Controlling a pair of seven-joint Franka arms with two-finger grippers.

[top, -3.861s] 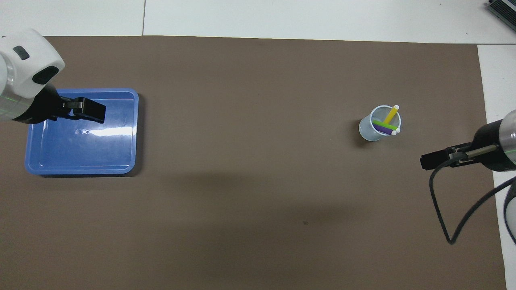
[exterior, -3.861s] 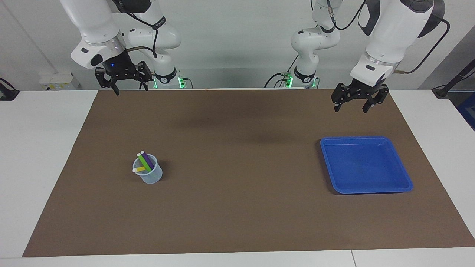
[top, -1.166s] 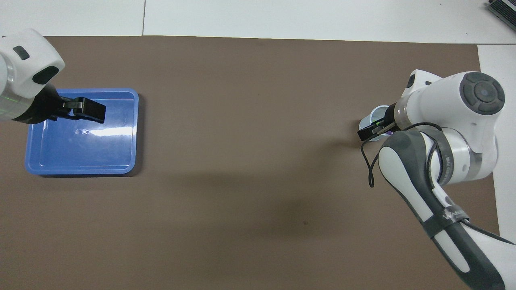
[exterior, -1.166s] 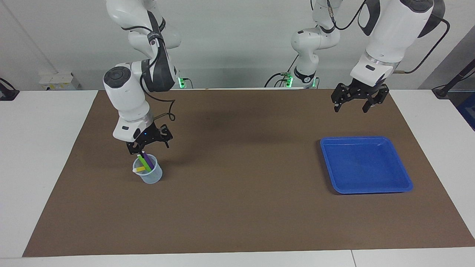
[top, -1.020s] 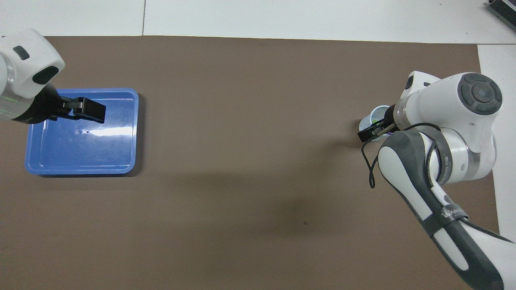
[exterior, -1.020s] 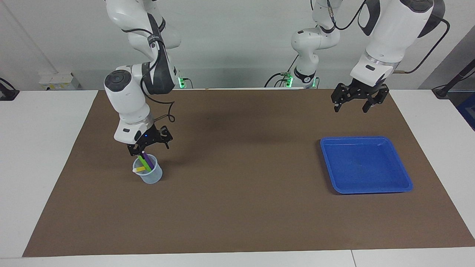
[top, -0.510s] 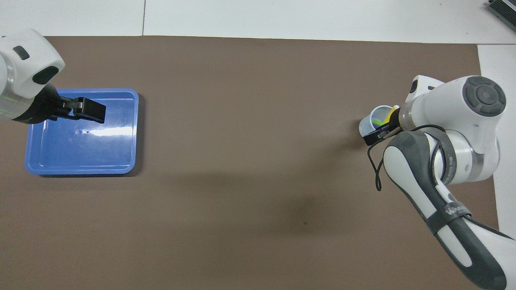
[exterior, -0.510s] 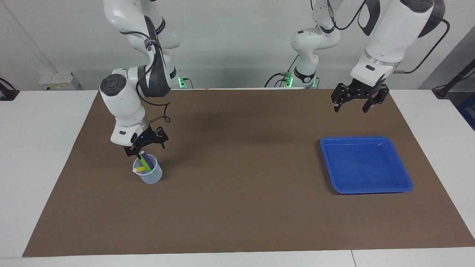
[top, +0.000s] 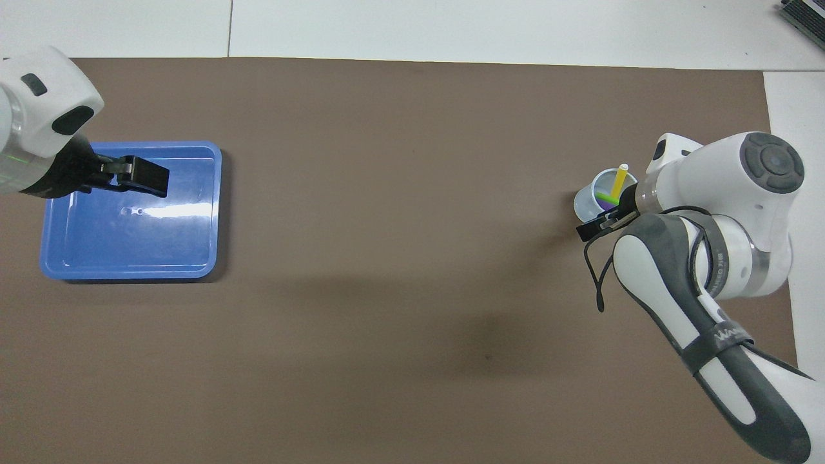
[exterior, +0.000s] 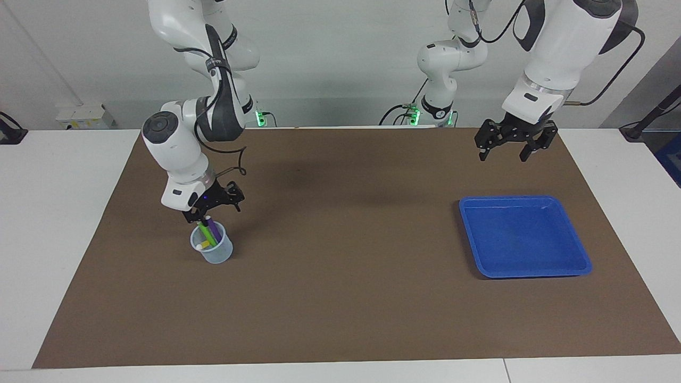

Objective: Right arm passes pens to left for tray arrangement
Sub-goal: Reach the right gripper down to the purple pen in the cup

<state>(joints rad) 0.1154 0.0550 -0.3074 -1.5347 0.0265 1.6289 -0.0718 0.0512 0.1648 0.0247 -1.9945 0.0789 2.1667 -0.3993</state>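
The three pens stand in a small translucent cup (exterior: 217, 253) toward the right arm's end of the table: purple (exterior: 214, 231), green (exterior: 206, 234), yellow (exterior: 202, 245). The right gripper (exterior: 206, 215) is low over the cup, at the tops of the purple and green pens. In the overhead view the right gripper (top: 606, 220) covers part of the cup (top: 588, 201), and the yellow pen (top: 620, 179) sticks up out of it. The blue tray (exterior: 532, 273) holds nothing; it also shows in the overhead view (top: 129, 264). The left gripper (exterior: 506, 150) waits open in the air, over the mat beside the tray.
A brown mat (exterior: 340, 298) covers most of the white table (exterior: 53, 213). The right arm's elbow and forearm (top: 709, 270) hang over the mat beside the cup. The left gripper (top: 138, 177) overlaps the tray's rim from above.
The right gripper came down from its rest to the cup and has shifted slightly over it. The yellow pen now stands more upright in the cup. The left arm has not moved.
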